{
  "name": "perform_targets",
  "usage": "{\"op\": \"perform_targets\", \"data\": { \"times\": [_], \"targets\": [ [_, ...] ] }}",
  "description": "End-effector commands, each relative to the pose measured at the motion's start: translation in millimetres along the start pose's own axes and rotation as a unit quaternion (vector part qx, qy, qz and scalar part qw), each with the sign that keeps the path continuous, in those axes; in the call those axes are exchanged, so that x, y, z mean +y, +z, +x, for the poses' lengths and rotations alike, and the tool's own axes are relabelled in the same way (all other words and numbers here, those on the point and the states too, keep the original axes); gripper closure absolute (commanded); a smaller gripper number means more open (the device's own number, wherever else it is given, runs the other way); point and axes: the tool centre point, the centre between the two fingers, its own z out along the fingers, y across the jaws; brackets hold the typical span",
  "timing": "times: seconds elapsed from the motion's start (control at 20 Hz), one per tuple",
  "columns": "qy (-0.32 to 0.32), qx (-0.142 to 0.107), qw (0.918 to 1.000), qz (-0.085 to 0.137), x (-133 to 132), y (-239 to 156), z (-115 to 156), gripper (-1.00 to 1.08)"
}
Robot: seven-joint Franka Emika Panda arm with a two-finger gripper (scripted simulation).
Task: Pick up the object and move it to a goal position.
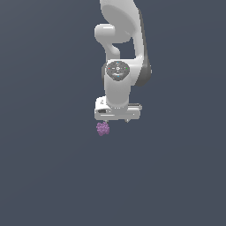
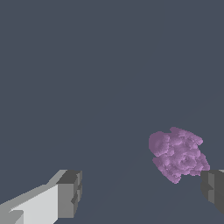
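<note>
While white Panda arm [image 1: 119,57] fills upper centre of exterior view, gripper [image 1: 117,120] hangs below, jaws spread wide, nothing held; grape cluster [image 1: 103,129] [image 2: 178,154] sits lower left of gripper, just beside one finger [image 2: 213,189]; likely light, bumpy, slip-prone; pinch across widest middle.

The exterior view stands well back from the arm [image 1: 121,53] and faces it head-on from above, taking in the whole wrist and the gripper [image 1: 117,120] against a plain grey tabletop [image 1: 44,176]; the wrist view sits close behind the gripper [image 2: 142,192], looking down past both fingertips [image 2: 70,192]; both views share the purple cluster [image 1: 103,129] [image 2: 178,154], the fingertips and the grey tabletop [image 2: 87,65] around them.
</note>
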Motion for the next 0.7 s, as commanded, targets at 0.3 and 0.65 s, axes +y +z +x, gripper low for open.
{"op": "perform_targets", "data": {
  "times": [0.3, 0.65],
  "targets": [
    [0.010, 0.015, 0.9998, 0.007, 9, -16, 9, -0.92],
    [0.015, 0.020, 0.9996, 0.010, 12, -23, 13, -0.92]
  ]
}}
